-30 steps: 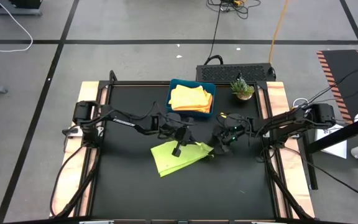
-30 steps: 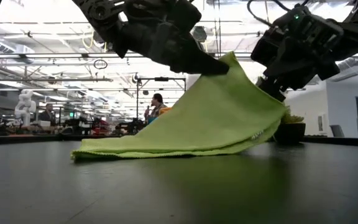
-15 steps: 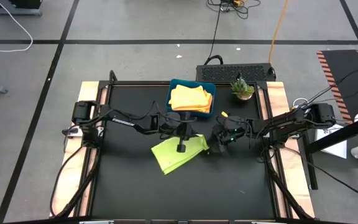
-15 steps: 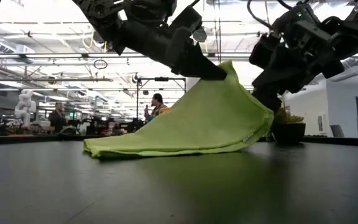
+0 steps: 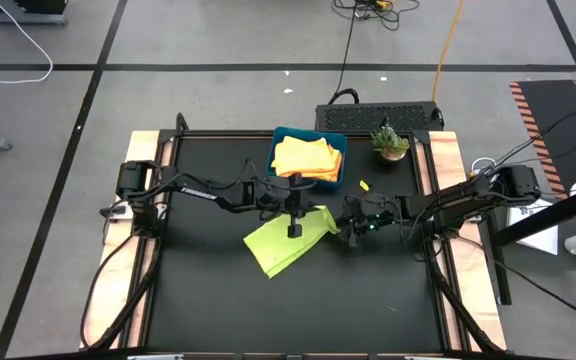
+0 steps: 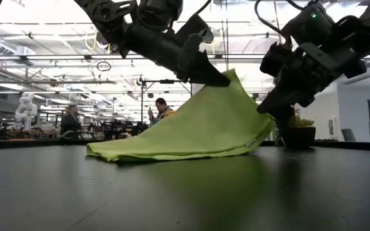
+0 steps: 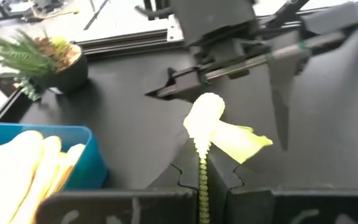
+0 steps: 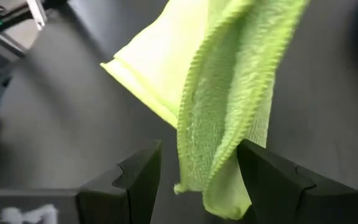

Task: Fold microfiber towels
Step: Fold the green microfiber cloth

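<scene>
Black table (image 5: 198, 290) held a lime green towel (image 5: 286, 241) at the middle of the high view.
Low view: left gripper (image 6: 218, 77) pinched its raised corner. Right wrist view: right gripper (image 8: 197, 177) stood spread around the cloth.

1. Lime towel (image 5: 286, 240): folded, one corner lifted and pinched in the left gripper (image 5: 295, 226), the rest draped down onto the table.
2. Yellow towels (image 5: 306, 158): stacked just beyond that gripper.
</scene>
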Robot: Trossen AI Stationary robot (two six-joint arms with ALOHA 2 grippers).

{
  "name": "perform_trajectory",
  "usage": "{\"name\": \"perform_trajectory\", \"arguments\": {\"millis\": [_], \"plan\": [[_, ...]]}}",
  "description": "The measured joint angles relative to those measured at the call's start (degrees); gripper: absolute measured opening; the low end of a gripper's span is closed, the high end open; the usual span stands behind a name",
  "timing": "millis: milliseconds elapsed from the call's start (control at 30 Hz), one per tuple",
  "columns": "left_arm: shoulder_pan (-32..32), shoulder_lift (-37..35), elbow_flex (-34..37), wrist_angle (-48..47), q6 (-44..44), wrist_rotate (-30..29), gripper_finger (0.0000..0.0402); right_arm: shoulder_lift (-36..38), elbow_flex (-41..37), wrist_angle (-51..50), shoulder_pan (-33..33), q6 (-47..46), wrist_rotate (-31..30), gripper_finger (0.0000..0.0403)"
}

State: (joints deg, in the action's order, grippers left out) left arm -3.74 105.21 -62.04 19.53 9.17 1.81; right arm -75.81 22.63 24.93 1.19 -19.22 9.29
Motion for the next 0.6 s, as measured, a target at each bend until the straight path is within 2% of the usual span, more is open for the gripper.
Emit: {"name": "perform_trajectory", "arguments": {"millis": [133, 267, 400, 600], "plan": [[-0.68, -0.02, 0.0, 0.02, -1.3, -0.16, 0.0008, 0.0, 0.0, -0.25, -1.79, 1.62, -6.39, 0.0202], [-0.84, 0.0, 0.0, 0.0, -1.91, -0.14, 0.0004, -0.01, 0.0, -2.5, -2.45, 2.16, -11.14, 0.0177], [-0.79, 0.0, 0.0, -0.24, -1.99, -0.13, 0.0009, -0.02, 0.0, -4.19, -2.42, 2.06, -12.64, 0.0133], [-0.79, -0.02, 0.0, -1.66, -1.99, -0.13, 0.0006, 0.41, 0.0, -3.9, -2.44, 3.33, -12.25, 0.0046]]}}
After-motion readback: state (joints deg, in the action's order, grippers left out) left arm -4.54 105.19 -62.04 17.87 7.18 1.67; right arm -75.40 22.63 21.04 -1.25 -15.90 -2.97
